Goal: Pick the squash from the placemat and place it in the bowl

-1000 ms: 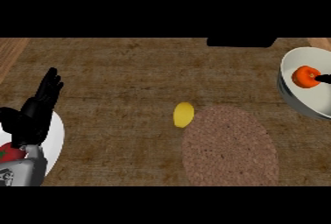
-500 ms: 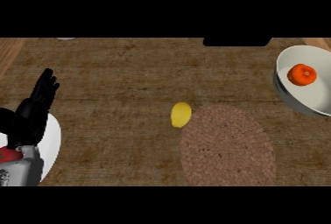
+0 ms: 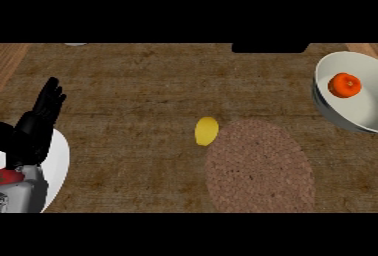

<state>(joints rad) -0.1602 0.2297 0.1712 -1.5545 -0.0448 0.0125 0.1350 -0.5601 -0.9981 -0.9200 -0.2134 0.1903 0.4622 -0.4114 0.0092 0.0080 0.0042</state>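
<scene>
An orange, round squash [image 3: 345, 85] lies inside the white bowl [image 3: 362, 112] at the right edge of the head view, with no hand near it. The round brown woven placemat [image 3: 258, 167] sits lower centre with nothing on top. My left hand [image 3: 35, 127] rests open at the left edge, fingers pointing up, far from the bowl. My right hand does not show.
A yellow oval fruit [image 3: 206, 131] lies on the counter at the placemat's upper-left edge. A white plate [image 3: 59, 165] sits partly under my left forearm. A black object [image 3: 269, 47] stands at the back edge.
The black fingertips that touched the squash in the bowl one second ago have gone out of view to the right. The squash stays in the bowl. My left hand has not moved.
</scene>
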